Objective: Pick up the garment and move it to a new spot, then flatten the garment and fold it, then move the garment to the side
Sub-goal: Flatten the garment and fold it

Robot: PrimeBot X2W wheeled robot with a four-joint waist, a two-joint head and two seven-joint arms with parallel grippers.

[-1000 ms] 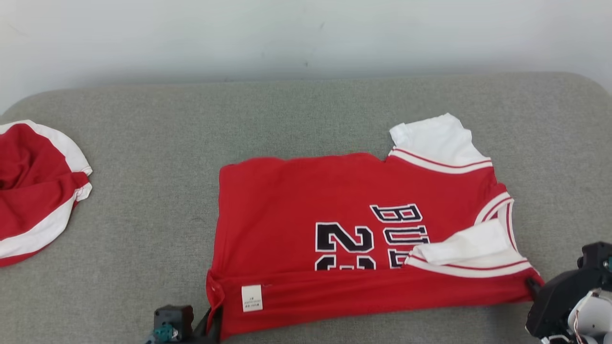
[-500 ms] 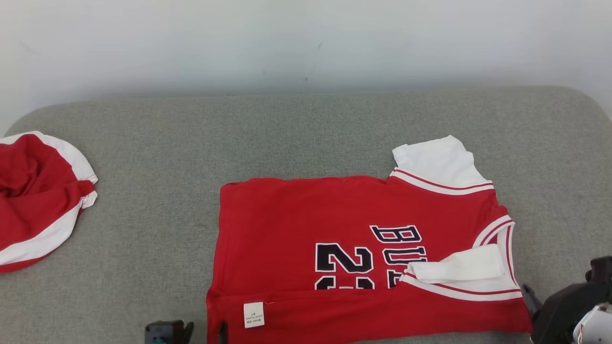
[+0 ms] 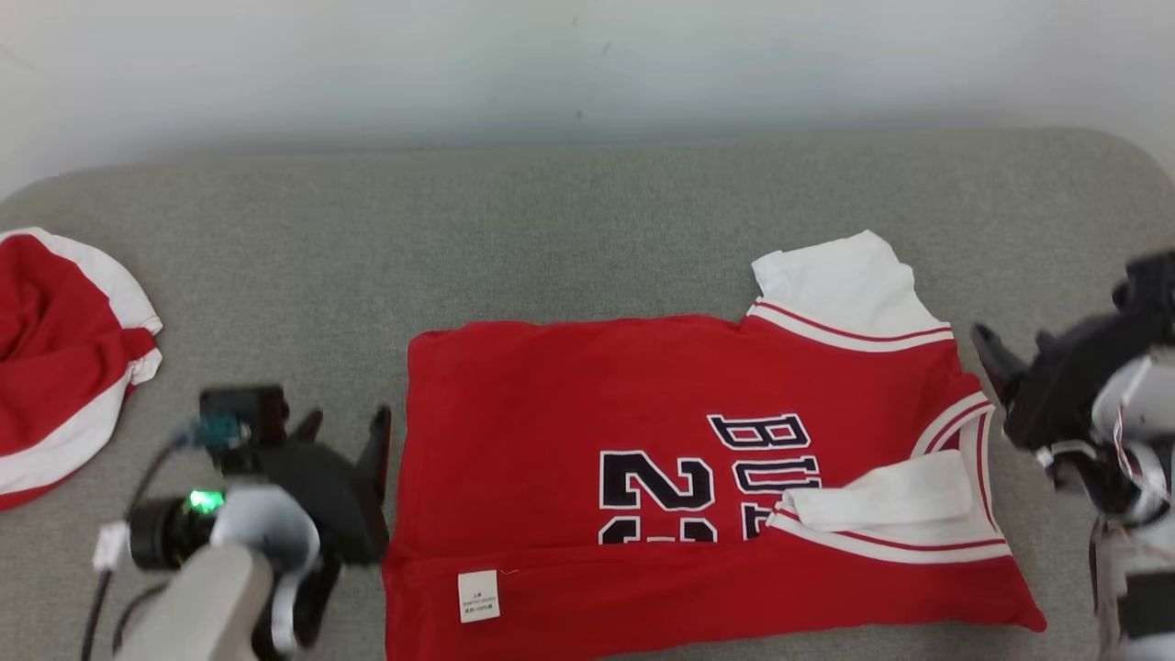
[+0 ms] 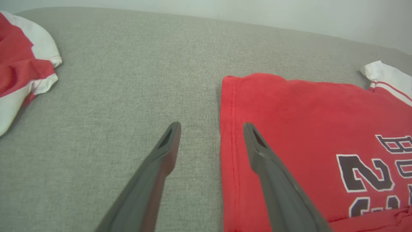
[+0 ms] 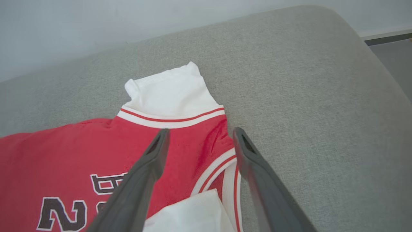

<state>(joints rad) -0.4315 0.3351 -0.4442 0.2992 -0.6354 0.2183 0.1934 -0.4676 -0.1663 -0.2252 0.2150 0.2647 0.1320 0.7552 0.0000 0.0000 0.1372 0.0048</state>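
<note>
The red jersey (image 3: 661, 459) lies spread on a grey cushion (image 3: 587, 229), a little toward the robot's right of its middle and close to the near edge. Its hem points to the robot's left and its shoulders to the right. A strip along the near side is folded up over the front, and a small white label (image 3: 478, 595) shows on that strip. Dark letters and a number (image 3: 656, 479) are printed on the chest, partly covered by the fold. One white sleeve (image 3: 840, 280) sticks out flat at the far right corner; the other white sleeve (image 3: 881, 496) is turned in over the print.

The left gripper (image 4: 210, 127) stands just beside the hem, its two fingers spread wide with nothing between them. In the left wrist view one finger is over bare cushion and the other over the red cloth just inside the hem; neither tip touches.

The right gripper (image 5: 201, 131) is at the shoulder end, also spread wide and holding nothing. In the right wrist view its fingers frame the red and white trim near the far sleeve.

A second red and white garment (image 3: 64, 367) lies bunched at the left end of the cushion, well apart from the jersey. A pale wall (image 3: 587, 64) rises behind.
</note>
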